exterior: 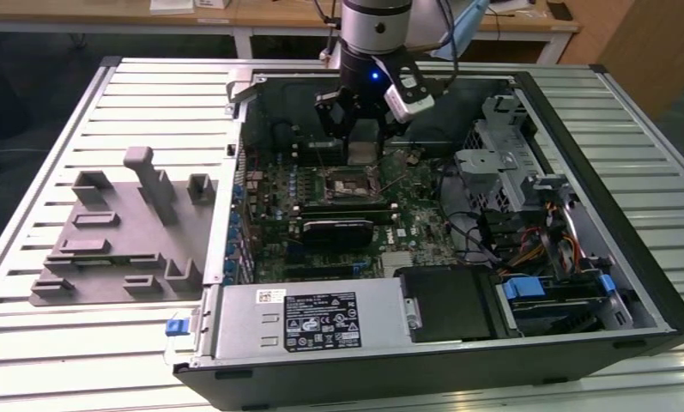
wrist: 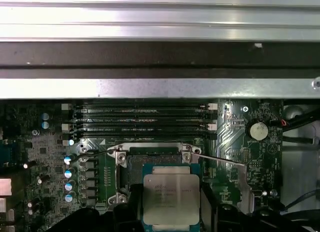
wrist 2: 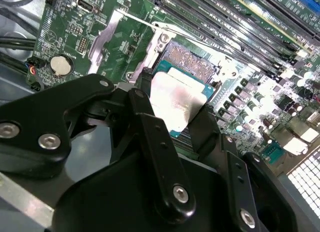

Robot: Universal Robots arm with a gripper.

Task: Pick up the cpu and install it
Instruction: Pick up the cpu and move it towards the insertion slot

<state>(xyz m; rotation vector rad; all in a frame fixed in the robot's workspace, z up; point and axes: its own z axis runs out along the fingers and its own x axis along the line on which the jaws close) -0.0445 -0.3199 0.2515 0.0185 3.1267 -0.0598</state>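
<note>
The gripper has its fingers clamped on opposite edges of the cpu, holding it flat. The cpu hangs just above the open socket, apart from it, with its edges roughly parallel to the socket frame.

A tabletop of pale, ribbed metal slats is seen across most of the exterior view. Soft, even light is reflected along its ribs, and the sheen is brightest toward the tabletop's side at the exterior view's left. Beyond the tabletop's far edge a light wooden desk is set, carried on white legs, and white papers are laid on its top. Between the tabletop and the desk a dark floor is shown, deep in shadow. Past the tabletop's far corner, at the exterior view's right, a brown wooden panel is stood upright.
</note>
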